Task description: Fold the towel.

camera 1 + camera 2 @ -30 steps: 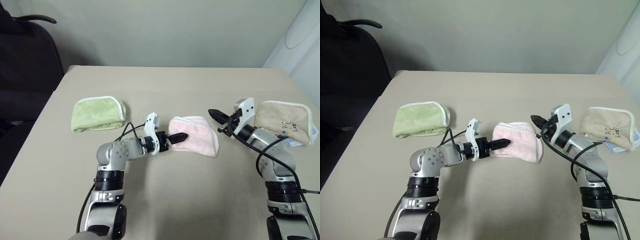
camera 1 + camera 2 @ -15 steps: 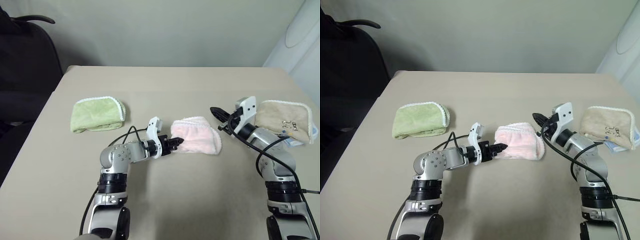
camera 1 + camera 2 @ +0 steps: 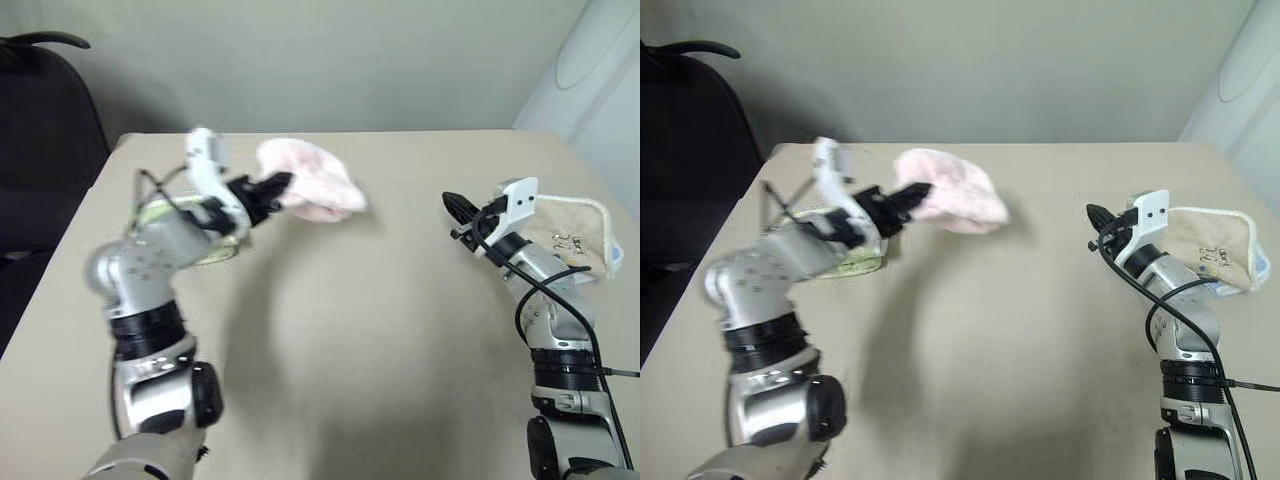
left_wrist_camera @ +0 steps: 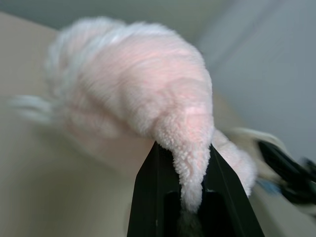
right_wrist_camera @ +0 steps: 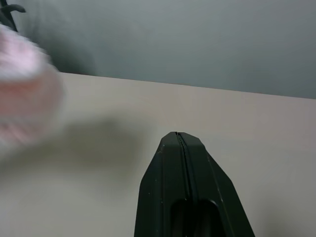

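Aloft, left gripper [image 3: 281, 183] pinching the towel [image 3: 312, 186].

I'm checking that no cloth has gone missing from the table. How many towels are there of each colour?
Pink towel, held up off the table by the left gripper: 1
Green towel, lying behind the left arm: 1
Beige towel, lying beside the right gripper: 1
Light blue towel, lying under the beige towel: 1
Total: 4 towels
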Robot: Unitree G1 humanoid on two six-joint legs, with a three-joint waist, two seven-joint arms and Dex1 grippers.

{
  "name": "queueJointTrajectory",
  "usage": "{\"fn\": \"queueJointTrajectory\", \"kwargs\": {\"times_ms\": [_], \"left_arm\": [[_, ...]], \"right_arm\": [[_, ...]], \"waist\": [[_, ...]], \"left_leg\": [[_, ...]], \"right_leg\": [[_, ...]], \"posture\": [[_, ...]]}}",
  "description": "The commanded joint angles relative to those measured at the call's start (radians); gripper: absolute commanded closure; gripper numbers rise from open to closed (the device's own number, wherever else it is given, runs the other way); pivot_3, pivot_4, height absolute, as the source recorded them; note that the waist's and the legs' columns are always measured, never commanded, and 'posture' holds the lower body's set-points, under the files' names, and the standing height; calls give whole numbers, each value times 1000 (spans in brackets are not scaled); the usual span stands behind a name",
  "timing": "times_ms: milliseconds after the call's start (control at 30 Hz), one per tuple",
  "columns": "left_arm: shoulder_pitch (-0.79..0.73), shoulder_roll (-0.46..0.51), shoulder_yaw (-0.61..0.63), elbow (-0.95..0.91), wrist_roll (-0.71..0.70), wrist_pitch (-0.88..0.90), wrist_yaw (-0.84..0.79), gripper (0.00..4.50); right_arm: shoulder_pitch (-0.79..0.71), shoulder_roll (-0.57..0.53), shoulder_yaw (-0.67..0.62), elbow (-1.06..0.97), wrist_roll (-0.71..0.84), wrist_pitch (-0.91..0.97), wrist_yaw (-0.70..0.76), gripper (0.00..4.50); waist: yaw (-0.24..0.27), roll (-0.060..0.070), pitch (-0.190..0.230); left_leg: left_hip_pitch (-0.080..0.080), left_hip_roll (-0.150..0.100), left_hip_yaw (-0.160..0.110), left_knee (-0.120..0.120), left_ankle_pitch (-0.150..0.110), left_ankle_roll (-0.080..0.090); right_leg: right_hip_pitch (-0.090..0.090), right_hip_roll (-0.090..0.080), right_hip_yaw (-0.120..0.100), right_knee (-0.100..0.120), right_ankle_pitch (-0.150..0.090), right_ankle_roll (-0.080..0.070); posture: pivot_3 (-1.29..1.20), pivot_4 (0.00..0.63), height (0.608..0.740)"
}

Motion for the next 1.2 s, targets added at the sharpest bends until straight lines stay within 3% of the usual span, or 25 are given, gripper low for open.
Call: {"fn": "queueJointTrajectory", "kwargs": {"times_ms": [33,133,267,367,700,833,1200], "left_arm": [[93,146,84,26,13,-22,-61,4464],[235,242,105,100,71,-112,-142,4464],[336,229,101,239,137,-234,-176,4464],[357,187,83,285,154,-279,-178,3622],[359,167,179,317,117,-330,-138,45],[374,188,203,302,140,-367,-105,45],[444,198,384,83,14,-455,-109,45]], "right_arm": [[-20,-2,-15,-7,-2,-32,0,4500],[-32,3,-5,15,-4,-39,10,4500],[-55,18,19,44,-8,-47,27,4500],[-58,25,39,41,-10,-44,41,4500],[-8,31,51,0,-5,-28,47,4500],[10,34,54,-14,-6,-25,45,4500],[30,13,44,-5,-10,-24,49,4500]], "waist": [[-6,0,0],[-7,0,0],[1,-1,0],[3,-1,0],[-4,-1,0],[-9,-1,0],[-11,-3,1]], "left_leg": [[0,0,0,0,0,0],[0,0,-1,-1,0,0],[0,0,-5,0,0,0],[0,-1,-5,0,0,1],[-3,-1,-5,-1,1,-1],[-3,-1,-5,-2,1,-1],[-3,-1,-5,-2,1,-1]], "right_leg": [[0,0,0,0,0,0],[0,0,0,0,0,0],[-3,-1,-1,-2,0,0],[-3,-1,-1,-2,0,-1],[-1,-1,-1,-1,1,-1],[-1,-1,-1,-1,1,-1],[0,-1,-1,-1,1,-1]], "posture": [[0,150,740],[0,150,740],[0,150,740],[0,150,740],[0,150,740],[0,150,740],[0,150,740]]}}
